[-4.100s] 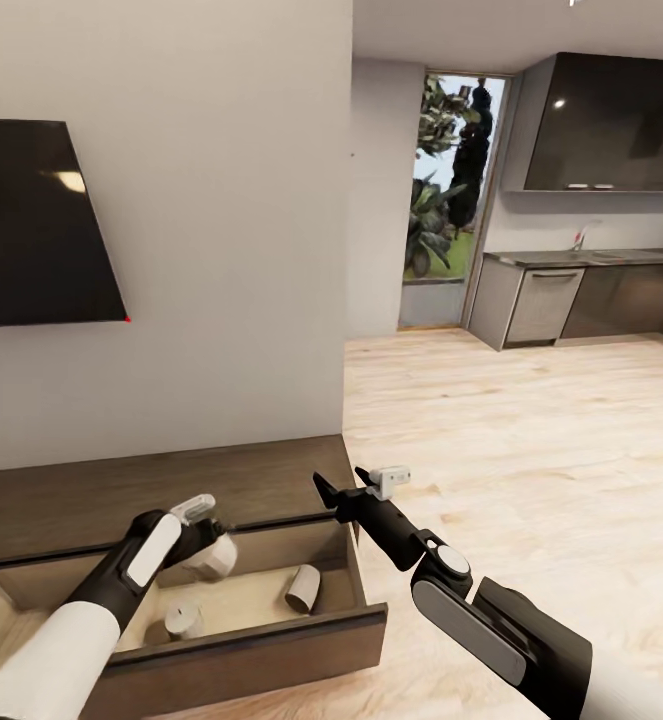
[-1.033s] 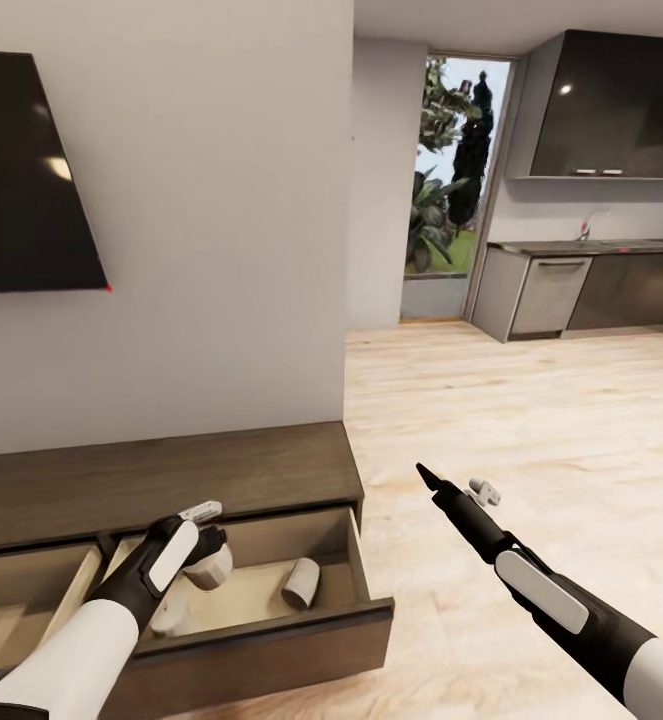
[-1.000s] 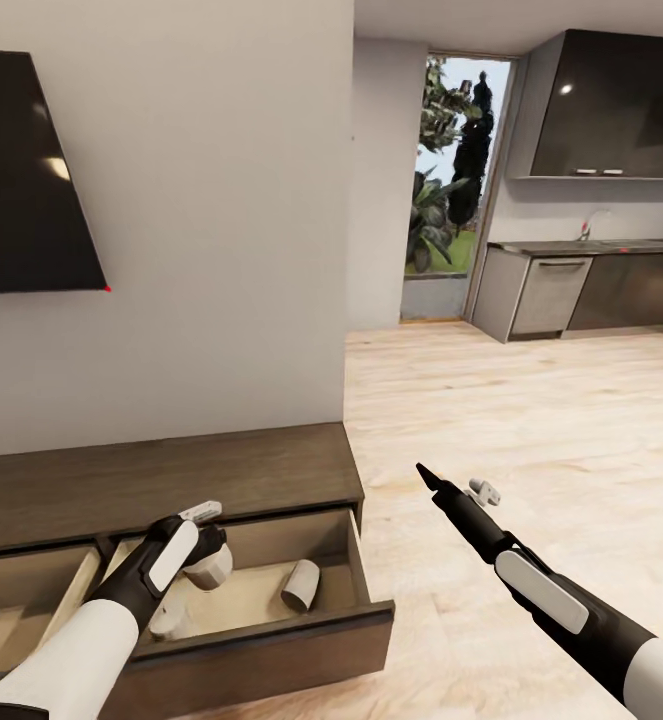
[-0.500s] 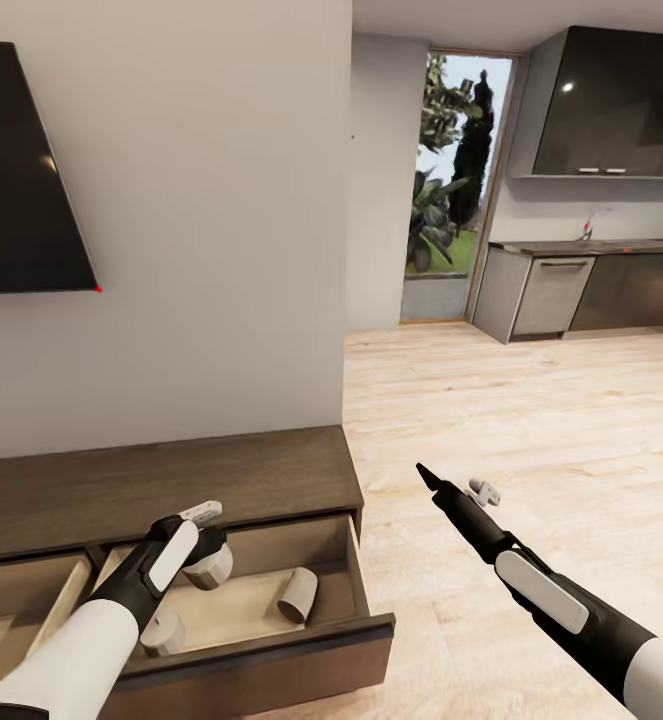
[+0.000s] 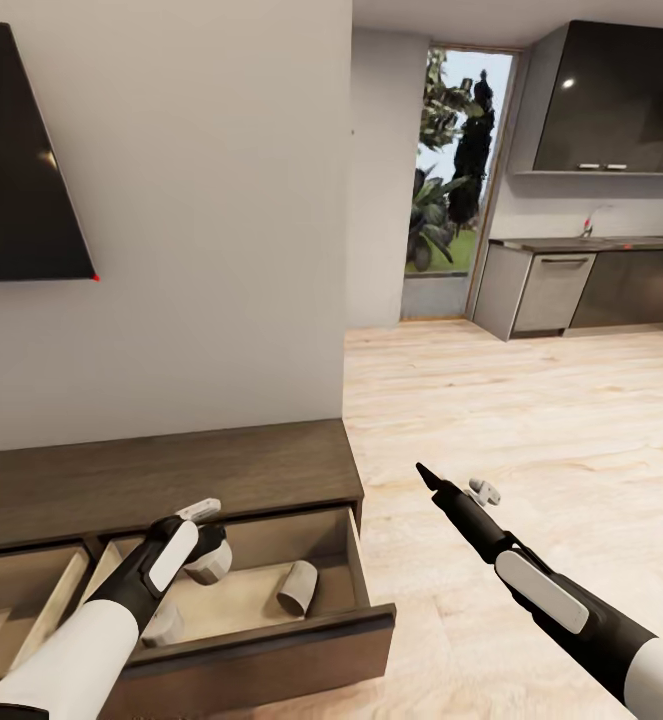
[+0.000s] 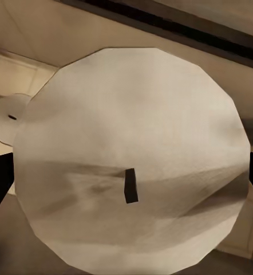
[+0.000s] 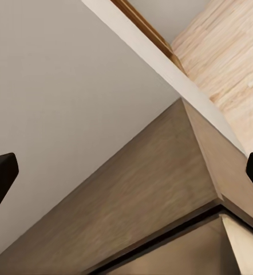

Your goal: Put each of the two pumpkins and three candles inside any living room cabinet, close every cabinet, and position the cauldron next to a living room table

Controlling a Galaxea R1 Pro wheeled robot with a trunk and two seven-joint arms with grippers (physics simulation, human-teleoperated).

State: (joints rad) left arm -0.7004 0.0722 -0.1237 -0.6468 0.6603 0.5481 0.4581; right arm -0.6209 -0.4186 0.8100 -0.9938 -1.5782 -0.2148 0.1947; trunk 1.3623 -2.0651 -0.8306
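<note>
Head view, left to right: the left gripper [image 5: 209, 545] pinches a candle [image 5: 209, 565] above the open drawer [image 5: 261, 640] of the cabinet [image 5: 171, 478]. A second candle [image 5: 161, 623] stands in the drawer beside the arm; a third candle [image 5: 298, 588] lies tipped near the right wall. The right gripper [image 5: 426, 476], fingers spread wide, hovers over the floor [image 5: 531, 420].

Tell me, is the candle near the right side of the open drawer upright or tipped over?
Tipped over. The candle lies on its side on the drawer floor, its round end facing out.
</note>
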